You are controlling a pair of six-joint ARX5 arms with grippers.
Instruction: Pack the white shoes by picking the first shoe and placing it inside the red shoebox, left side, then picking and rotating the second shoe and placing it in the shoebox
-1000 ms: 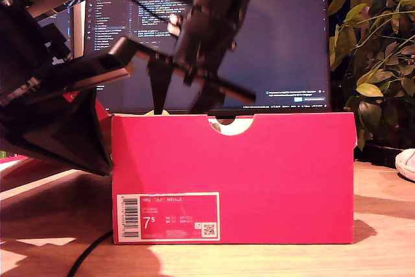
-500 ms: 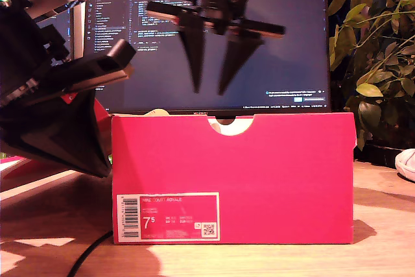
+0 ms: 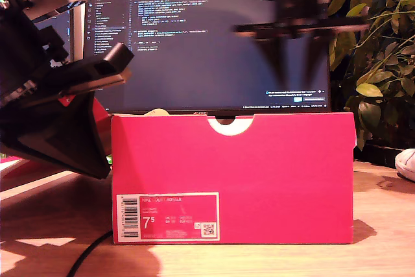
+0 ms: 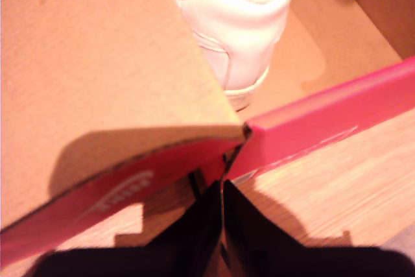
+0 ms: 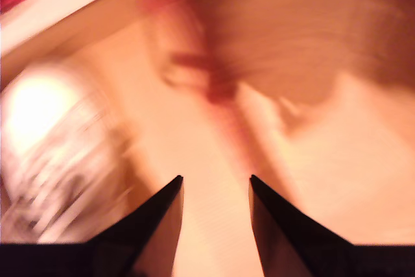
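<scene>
One white shoe (image 4: pixel 237 27) lying heel-up inside the red shoebox (image 3: pixel 259 173), second gripper (image 5: pixel 215 189) blurred above the shoebox, jaws parted and empty; first gripper (image 4: pixel 222 189) closed at its lid corner.

My first gripper (image 4: pixel 222 189) sits low just outside a corner of the red shoebox (image 4: pixel 311 124), its black fingertips pressed together on nothing. My second gripper (image 3: pixel 283 63), motion-blurred, hangs high above that shoebox, pointing down, fingertips parted and bare.
</scene>
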